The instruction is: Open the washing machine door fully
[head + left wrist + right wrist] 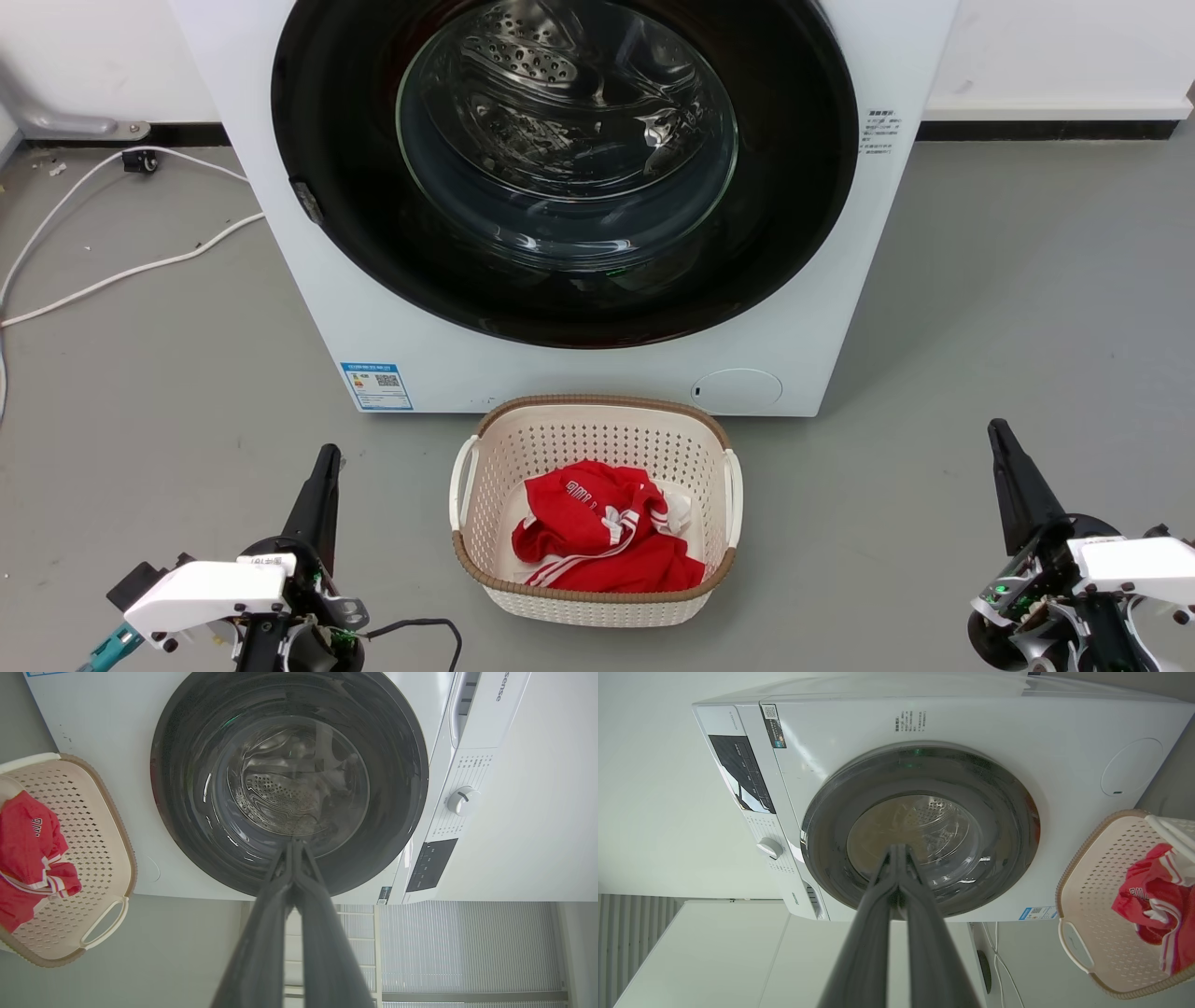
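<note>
The white washing machine (411, 327) stands straight ahead on the floor. Its round black washing machine door (803, 187) lies flat against the front, with the steel drum visible through the glass centre. A small latch piece sits on the door's left rim. My left gripper (327, 457) rests low at the lower left, fingers pressed together and holding nothing. At the lower right, my right gripper (999, 431) is likewise shut and empty. Both are well short of the door. The door (187, 788) and my left gripper (295, 843) show in the left wrist view, the door (1008, 821) and my right gripper (899, 847) in the right wrist view.
A cream laundry basket (481, 569) holding a red garment (607, 541) sits on the floor just in front of the machine, between my two arms. White cables (112, 271) trail over the grey floor to the left. Bare floor lies to the right of the machine.
</note>
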Tool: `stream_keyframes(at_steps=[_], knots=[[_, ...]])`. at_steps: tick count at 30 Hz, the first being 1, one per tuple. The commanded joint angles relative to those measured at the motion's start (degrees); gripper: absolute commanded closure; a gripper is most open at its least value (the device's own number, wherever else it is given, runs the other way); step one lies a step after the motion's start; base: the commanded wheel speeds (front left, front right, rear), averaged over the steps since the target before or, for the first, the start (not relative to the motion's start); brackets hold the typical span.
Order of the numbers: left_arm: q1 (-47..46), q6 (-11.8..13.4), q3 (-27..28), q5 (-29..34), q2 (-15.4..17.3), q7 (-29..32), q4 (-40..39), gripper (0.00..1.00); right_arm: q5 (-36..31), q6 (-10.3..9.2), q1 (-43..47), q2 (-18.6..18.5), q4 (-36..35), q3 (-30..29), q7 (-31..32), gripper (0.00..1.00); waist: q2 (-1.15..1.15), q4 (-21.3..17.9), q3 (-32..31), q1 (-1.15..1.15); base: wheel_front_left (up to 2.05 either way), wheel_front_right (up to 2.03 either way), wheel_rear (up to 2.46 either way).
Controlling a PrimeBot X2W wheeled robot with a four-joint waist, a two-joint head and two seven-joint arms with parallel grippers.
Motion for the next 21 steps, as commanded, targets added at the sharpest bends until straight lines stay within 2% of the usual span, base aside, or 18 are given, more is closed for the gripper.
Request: stream_keyframes(at_steps=[1, 11, 12, 21], knots=[[-0.5, -0.2, 0.1, 0.2, 0.0, 0.0, 0.1, 1.00, -0.5, 0.01, -0.8, 0.2, 0.1, -0.1, 0.4, 1.00, 0.00, 0.0, 0.0, 0.00, 0.00, 0.00, 0.00], [-0.5, -0.2, 0.2, 0.3, -0.1, 0.2, 0.1, 1.00, -0.5, 0.02, -0.8, 0.3, 0.1, -0.3, 0.5, 1.00, 0.00, 0.0, 0.0, 0.00, 0.00, 0.00, 0.00], [0.0, 0.0, 0.1, 0.1, -0.1, 0.1, 0.0, 0.00, -0.3, 0.00, 0.0, 0.2, 0.0, -0.2, 0.4, 0.00, 0.00, 0.0, 0.0, 0.00, 0.00, 0.00, 0.00], [0.7, 0.0, -0.8, 0.7, -0.3, -1.7, -0.2, 0.00, -1.3, 0.00, 1.0, 0.4, -0.6, 1.3, -1.4, 0.00, 0.00, 0.1, 0.0, 0.00, 0.00, 0.00, 0.00]])
